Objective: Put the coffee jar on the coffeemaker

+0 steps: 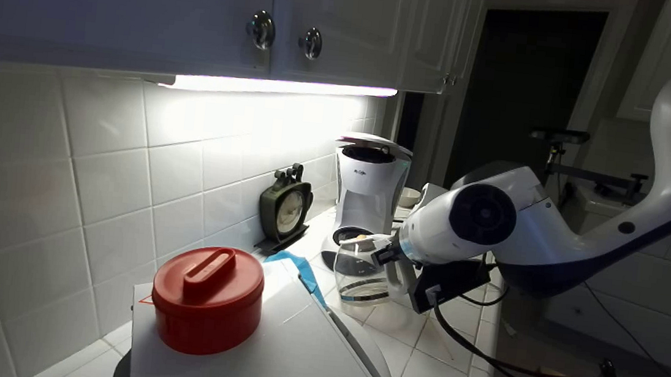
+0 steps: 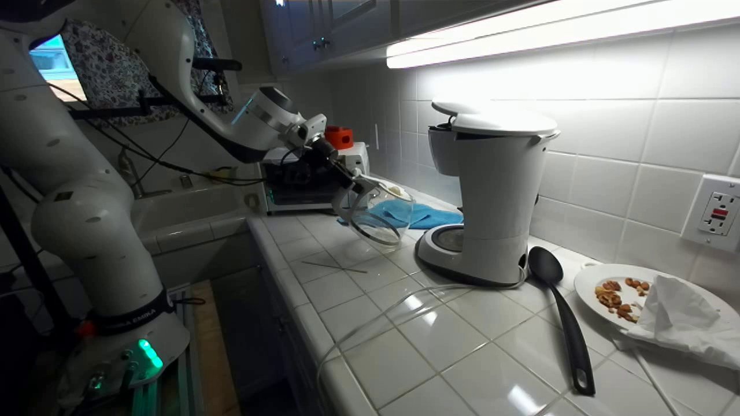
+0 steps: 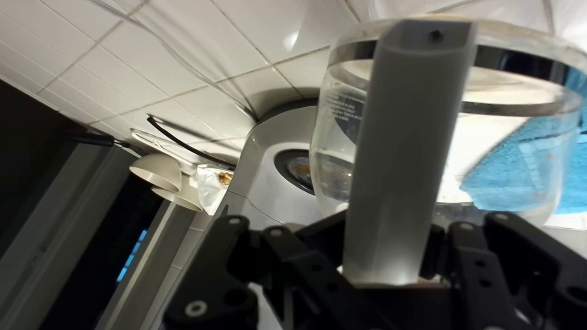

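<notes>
Black two-finger tool (image 2: 354, 181) was clamped on the pale handle (image 3: 403, 165) of the rounded clear-glass carafe (image 2: 386, 211), which in an exterior view hung kinda tilted in front of the tall white coffeemaker (image 2: 497, 196). Further right, a long black spoon (image 2: 570, 329) and round white plate (image 2: 587, 287) of brown nuts (image 2: 610, 300) sat on the white-tiled bench (image 2: 480, 364).

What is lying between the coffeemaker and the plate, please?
A black spoon lies between the coffeemaker and the plate; this shows in an exterior view.

A glaring under-cabinet light (image 1: 283, 87) washes out wall tiles (image 1: 241, 116) amid dimness.
</notes>
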Robot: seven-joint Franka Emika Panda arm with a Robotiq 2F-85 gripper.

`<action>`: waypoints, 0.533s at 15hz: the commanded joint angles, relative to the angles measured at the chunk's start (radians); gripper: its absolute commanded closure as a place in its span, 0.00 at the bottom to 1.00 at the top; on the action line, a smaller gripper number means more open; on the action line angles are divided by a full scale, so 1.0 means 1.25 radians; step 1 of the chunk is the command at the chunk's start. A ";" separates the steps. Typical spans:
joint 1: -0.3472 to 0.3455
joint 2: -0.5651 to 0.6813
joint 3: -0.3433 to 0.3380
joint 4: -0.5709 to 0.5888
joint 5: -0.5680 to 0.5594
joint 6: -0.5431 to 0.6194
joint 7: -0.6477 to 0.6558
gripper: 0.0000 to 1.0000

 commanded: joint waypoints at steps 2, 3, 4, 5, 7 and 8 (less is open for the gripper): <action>0.028 -0.002 -0.026 0.000 -0.018 0.006 0.005 1.00; 0.031 0.002 -0.032 -0.002 -0.009 0.022 -0.004 1.00; 0.035 0.004 -0.037 -0.004 -0.003 0.035 -0.011 1.00; 0.038 0.005 -0.045 -0.007 0.010 0.060 -0.023 1.00; 0.042 0.009 -0.060 -0.012 0.040 0.107 -0.054 1.00; 0.042 0.011 -0.069 -0.017 0.060 0.137 -0.076 1.00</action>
